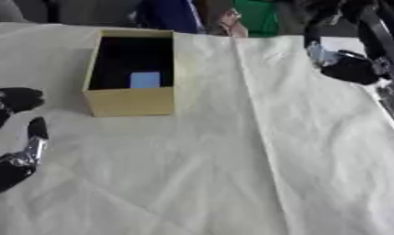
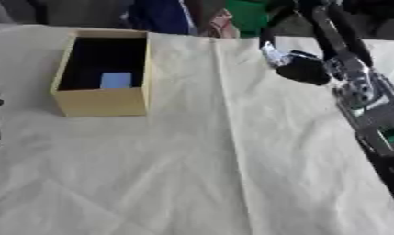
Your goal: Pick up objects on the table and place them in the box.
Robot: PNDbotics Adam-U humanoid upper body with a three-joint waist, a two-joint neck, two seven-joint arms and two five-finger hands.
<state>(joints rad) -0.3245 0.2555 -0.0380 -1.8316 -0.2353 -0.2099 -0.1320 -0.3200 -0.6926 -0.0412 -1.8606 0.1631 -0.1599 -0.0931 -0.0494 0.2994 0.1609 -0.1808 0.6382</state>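
A tan cardboard box stands on the cloth-covered table at the upper left, its inside dark. A small light-blue object lies on the box floor near the front wall. My left hand hovers at the left edge, fingers relaxed and apart, holding nothing. My right hand hangs at the upper right above the cloth, well away from the box. Its fingers look curled, with something small and pale at its left side; what it holds is not clear.
A pale cream cloth with a long fold down its middle covers the table. Blue and green clothing of people shows beyond the far edge. My right forearm runs down the right side.
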